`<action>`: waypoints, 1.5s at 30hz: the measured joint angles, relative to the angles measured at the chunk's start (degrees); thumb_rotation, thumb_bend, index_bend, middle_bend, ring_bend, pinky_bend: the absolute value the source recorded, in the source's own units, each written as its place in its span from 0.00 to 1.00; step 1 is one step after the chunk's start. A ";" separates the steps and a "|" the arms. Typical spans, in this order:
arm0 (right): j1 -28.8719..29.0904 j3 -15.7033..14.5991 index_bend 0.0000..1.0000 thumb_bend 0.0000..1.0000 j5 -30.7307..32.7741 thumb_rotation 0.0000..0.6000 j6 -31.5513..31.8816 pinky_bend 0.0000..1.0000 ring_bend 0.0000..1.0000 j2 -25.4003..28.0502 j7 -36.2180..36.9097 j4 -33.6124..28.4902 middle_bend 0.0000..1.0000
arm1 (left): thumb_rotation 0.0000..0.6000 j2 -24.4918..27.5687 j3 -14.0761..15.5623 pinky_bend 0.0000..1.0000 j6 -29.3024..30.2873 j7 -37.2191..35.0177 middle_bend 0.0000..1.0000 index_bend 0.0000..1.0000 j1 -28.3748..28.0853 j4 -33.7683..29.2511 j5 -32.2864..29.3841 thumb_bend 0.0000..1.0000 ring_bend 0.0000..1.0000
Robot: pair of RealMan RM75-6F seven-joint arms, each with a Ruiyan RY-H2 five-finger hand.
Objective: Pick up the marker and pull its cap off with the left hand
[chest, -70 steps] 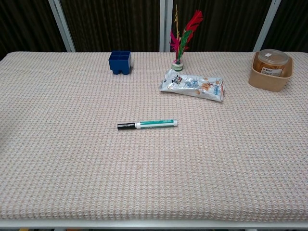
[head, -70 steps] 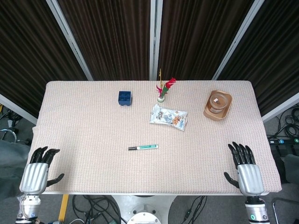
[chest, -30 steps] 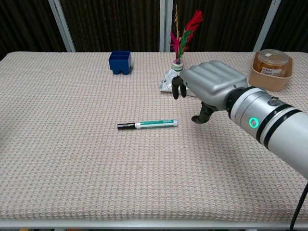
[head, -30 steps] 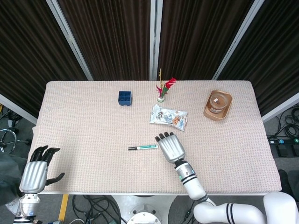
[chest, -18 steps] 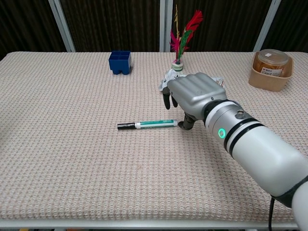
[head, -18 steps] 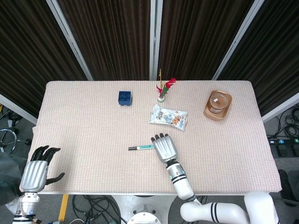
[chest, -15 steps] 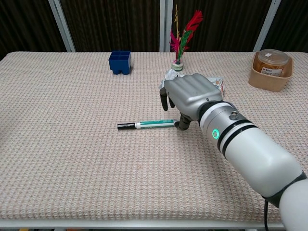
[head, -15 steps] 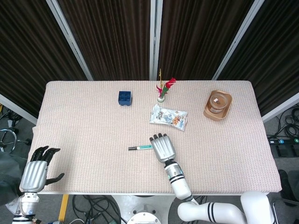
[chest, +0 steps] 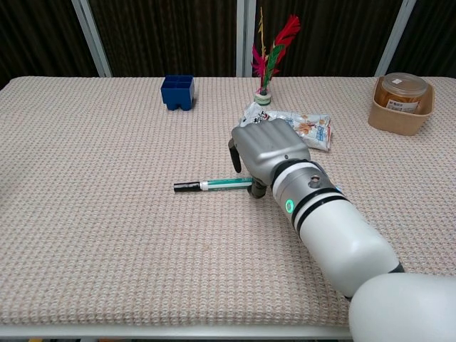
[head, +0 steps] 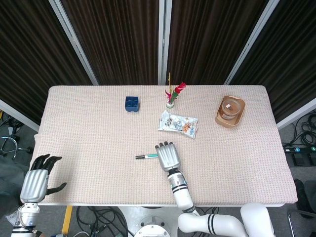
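Near the middle of the bench [head: 98,128] the marker [chest: 214,185] lies flat on the woven cloth, its black cap [chest: 187,187] pointing left and its white-and-green barrel running right under the right hand [chest: 263,151]. That hand hovers over the barrel's right end with its fingers curled down on the far side and its thumb low on the near side; from where I stand I cannot tell whether it has actually closed on the marker or is only cupped around it. The left hand [head: 35,180] sits well apart at the near left corner, off the bench edge, fingers spread and holding nothing. Further back are a blue box [chest: 177,92], a snack packet [chest: 299,130] just beyond the right hand, a small vase of feathers [chest: 264,90] and a tan tub [chest: 402,103] at the far right. My worry is the grip: the marker is thin and lies flat on a soft cloth, so the fingers closing from above could roll it away or push it sideways rather than lift it. If the hand takes it too far along the barrel, the cap end may be left too short for the left hand to get hold of, and a loose hold would let the whole marker slide out when the cap is pulled.
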 measured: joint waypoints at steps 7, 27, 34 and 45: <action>0.92 0.66 0.49 0.22 1.30 1.00 -0.82 0.48 0.36 -1.71 -0.22 2.43 0.42 | 1.00 0.22 0.02 0.12 -0.38 -0.81 0.22 0.22 -0.12 0.56 -0.31 0.04 0.11; 2.19 1.80 0.50 0.22 2.54 1.00 -0.62 0.48 0.37 -4.96 -0.89 6.79 0.44 | 1.00 -0.11 0.43 0.12 -1.15 -2.21 0.22 0.22 -0.12 2.28 -0.83 0.04 0.11; 2.31 1.93 0.50 0.22 2.52 1.00 -0.50 0.48 0.37 -5.76 -1.00 7.86 0.45 | 1.00 -0.31 0.51 0.12 -1.40 -2.47 0.22 0.22 -0.20 2.70 -0.90 0.04 0.11; 2.49 2.24 0.52 0.25 2.62 1.00 -0.30 0.48 0.39 -6.73 -1.73 8.83 0.52 | 1.00 -0.42 0.64 0.12 -1.59 -3.13 0.22 0.22 -0.15 3.19 -1.04 0.04 0.11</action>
